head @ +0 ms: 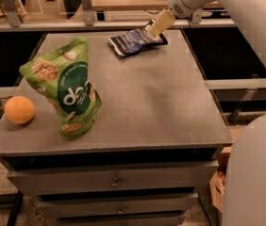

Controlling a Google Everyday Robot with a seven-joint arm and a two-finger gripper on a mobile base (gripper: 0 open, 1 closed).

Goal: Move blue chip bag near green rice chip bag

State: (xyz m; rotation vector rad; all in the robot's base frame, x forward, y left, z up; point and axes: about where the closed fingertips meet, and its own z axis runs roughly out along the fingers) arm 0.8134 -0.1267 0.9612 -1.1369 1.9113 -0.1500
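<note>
Claw: The claw (155, 28) is positioned at the far edge of the bench (166, 107), at the right end of the blue chip bag (134, 42). Its pale, tan-coloured tip points down and to the left and overlaps the bag's upper right corner in the camera view. Whether the tip is touching the bag or is poised just above it cannot be told. The opening of the claw cannot be told either: only one flat, pale face shows. Nothing is seen lifted off the bench.

Arm: The white arm (239, 11) enters from the right, rises to the left and then bends down to the claw.

Blue chip bag: It lies flat on the bench near the far edge, right of centre. Its long side runs left to right and is slightly tilted.

Green rice chip bag (66, 92): It stands upright on the left part of the bench, towards the near edge, and leans a little. It is well apart from the blue chip bag, with bare bench surface between the two.

Other items: An orange round fruit (20, 109) rests on the bench just beside the green rice chip bag, on its left. Drawers (116, 182) sit below the bench top.
</note>
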